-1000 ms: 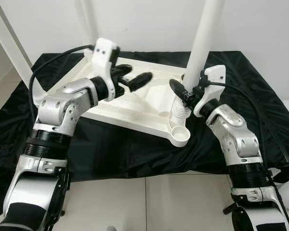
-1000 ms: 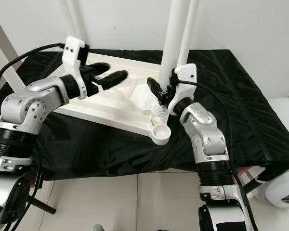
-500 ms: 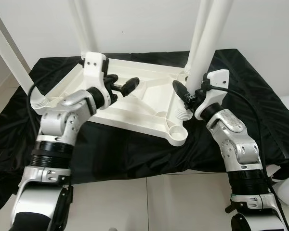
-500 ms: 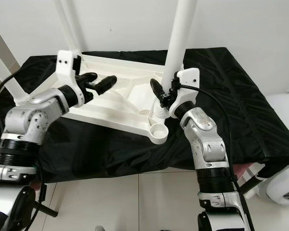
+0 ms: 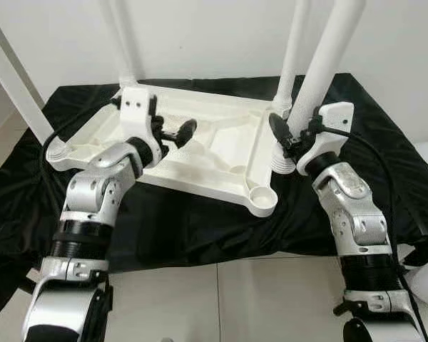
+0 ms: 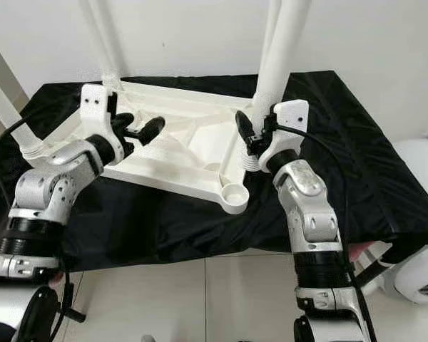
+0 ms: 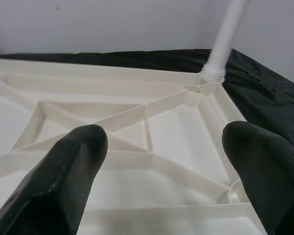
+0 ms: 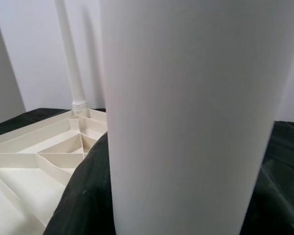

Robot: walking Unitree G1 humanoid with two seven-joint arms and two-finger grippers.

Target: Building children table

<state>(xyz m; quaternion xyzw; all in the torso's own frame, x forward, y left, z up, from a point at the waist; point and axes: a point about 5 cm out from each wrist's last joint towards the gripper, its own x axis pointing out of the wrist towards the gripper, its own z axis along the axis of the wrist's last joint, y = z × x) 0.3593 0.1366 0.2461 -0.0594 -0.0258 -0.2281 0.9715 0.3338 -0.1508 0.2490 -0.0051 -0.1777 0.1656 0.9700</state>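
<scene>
fingers point(image 7: 68, 171) of the left gripper point(image 5: 172, 133) are spread over the ribbed underside of the tabletop point(image 5: 221, 153), drawn back toward its left edge since a second ago. the right gripper point(image 5: 285, 135) has shifted with the leg point(image 5: 327, 64), pinching it just above the threaded end. tabletop lies upside down on a black cloth point(image 5: 357, 171); both elbows are bent.

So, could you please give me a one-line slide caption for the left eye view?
Right gripper holds a white leg beside the upturned tabletop; left gripper hovers open over it.
</scene>
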